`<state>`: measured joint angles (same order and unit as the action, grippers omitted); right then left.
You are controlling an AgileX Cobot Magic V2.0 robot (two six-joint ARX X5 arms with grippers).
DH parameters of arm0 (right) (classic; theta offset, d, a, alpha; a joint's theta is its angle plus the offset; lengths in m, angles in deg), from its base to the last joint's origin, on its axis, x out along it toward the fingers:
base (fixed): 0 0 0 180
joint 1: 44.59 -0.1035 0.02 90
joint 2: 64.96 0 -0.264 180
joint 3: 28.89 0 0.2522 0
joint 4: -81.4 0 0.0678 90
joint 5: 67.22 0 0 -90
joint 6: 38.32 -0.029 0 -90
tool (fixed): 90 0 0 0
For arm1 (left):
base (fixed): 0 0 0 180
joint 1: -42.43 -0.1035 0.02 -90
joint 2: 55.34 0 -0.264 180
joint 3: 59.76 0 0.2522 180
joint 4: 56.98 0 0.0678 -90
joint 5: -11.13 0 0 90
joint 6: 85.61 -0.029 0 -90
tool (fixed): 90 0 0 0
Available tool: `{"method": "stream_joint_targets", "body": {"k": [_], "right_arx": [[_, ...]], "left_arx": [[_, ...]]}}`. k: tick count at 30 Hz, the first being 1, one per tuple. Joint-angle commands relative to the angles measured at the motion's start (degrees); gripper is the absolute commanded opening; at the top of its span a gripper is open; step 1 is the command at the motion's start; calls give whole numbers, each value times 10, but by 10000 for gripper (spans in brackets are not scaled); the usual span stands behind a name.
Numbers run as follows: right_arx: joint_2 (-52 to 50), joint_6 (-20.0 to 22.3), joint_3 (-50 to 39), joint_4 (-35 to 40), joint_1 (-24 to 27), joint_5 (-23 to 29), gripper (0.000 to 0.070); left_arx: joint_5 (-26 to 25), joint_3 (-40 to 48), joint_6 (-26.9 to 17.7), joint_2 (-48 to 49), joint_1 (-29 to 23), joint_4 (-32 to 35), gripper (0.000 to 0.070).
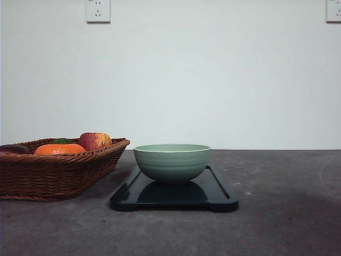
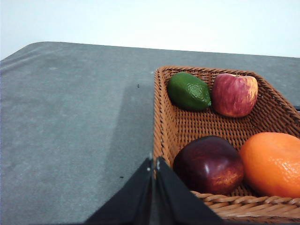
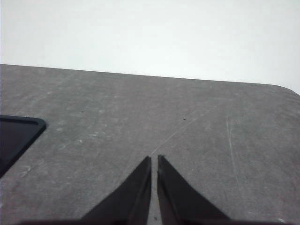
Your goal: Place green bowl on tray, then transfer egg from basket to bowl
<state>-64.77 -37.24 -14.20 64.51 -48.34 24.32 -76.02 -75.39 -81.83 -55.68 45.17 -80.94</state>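
Brown wicker at far left: the basket (image 1: 58,173) sits on the grey table (image 1: 287,213), its left part cut off by the front view's edge. Contents seen from the front: a dark item at the left edge, an orange (image 1: 59,149), a green top behind it, a red-yellow apple (image 1: 95,141) toward the right end. The left wrist view resolves them: green lime (image 2: 189,91) and apple (image 2: 234,94) side by side along the far wall, touching or nearly so; dark red-purple fruit (image 2: 209,165) and orange (image 2: 273,164) pressed together along the near wall. No egg can be made out in the basket from either view.

Left gripper (image 2: 154,164): fingertips pressed together, nothing between them, tips over the basket's near-left corner rim. Height above the rim cannot be judged.

Just right of the basket, close but apart: the black tray (image 1: 218,200), long axis running away from the viewer. The green bowl (image 1: 172,162) stands upright on the tray, toward its far half, reflection visible in the gloss below it. Bowl interior not visible from this angle.

Right gripper (image 3: 154,161): fingers closed to a thin slit, holding nothing, above bare table. A rounded corner of the tray (image 3: 18,133) shows off to one side, well apart from the tips.
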Motion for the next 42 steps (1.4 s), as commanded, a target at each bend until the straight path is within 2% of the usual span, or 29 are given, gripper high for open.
{"method": "stream_joint_targets", "body": {"k": [1, 42], "right_arx": [[0, -7, -2, 7, -1, 0, 16], [0, -7, -2, 7, -1, 0, 16]], "left_arx": [[0, 11, -7, 1, -1, 8, 0], [0, 11, -7, 1, -1, 8, 0]]}}
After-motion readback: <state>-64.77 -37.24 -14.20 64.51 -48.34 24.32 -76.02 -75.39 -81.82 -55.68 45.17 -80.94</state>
